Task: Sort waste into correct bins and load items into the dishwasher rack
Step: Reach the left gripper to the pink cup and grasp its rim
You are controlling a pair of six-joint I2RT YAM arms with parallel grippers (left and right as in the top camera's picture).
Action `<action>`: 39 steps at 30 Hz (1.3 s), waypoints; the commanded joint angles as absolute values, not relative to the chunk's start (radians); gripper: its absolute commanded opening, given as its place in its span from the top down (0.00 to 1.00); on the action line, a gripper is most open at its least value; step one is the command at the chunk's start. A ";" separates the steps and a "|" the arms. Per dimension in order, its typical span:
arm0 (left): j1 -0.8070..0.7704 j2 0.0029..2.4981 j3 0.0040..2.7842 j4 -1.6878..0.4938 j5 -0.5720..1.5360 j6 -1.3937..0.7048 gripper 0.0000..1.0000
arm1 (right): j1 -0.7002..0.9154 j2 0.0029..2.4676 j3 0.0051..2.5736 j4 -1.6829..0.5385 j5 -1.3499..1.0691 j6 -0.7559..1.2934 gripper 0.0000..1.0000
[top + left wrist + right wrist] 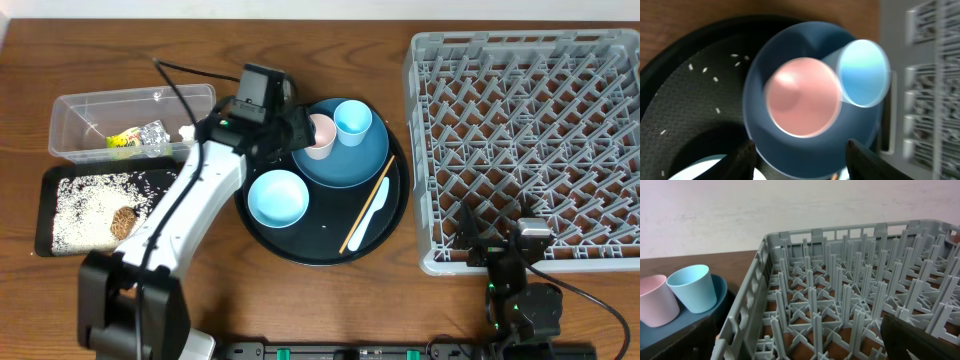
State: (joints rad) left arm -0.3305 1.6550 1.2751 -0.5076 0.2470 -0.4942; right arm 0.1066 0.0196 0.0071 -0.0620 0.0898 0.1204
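Observation:
My left gripper [300, 133] hangs over the dark-blue plate [352, 168], right beside the pale pink cup [323, 132]. In the left wrist view its fingers [746, 152] stand apart, open, with only the plate [805, 145] between them; the pink cup [802, 97] and light-blue cup [863, 72] lie just beyond the tips. The light-blue bowl [278, 198], chopstick [366, 213] and white spoon [373, 222] rest on the round black tray [300, 250]. My right gripper [505, 255] is open at the front edge of the grey rack [520, 140], holding nothing; both fingers show.
At the left, a clear tub [80, 115] holds a yellow-green wrapper [122, 141], foil [153, 133] and tissue [187, 131]. In front of it a shallow black tray [50, 215] holds rice [85, 205] and a brown scrap [124, 222]. Rice grains [715, 78] dot the round tray.

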 commanded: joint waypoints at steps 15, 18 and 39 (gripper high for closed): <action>-0.340 1.805 1.298 -0.462 0.142 -0.603 0.43 | 0.106 0.022 0.006 -0.064 0.097 0.107 0.01; -0.350 1.805 1.297 -0.458 0.144 -0.604 0.43 | 0.106 0.022 0.006 -0.064 0.097 0.107 0.01; -0.392 1.811 1.272 -0.445 0.130 -0.604 0.61 | 0.106 0.022 0.006 -0.064 0.097 0.107 0.01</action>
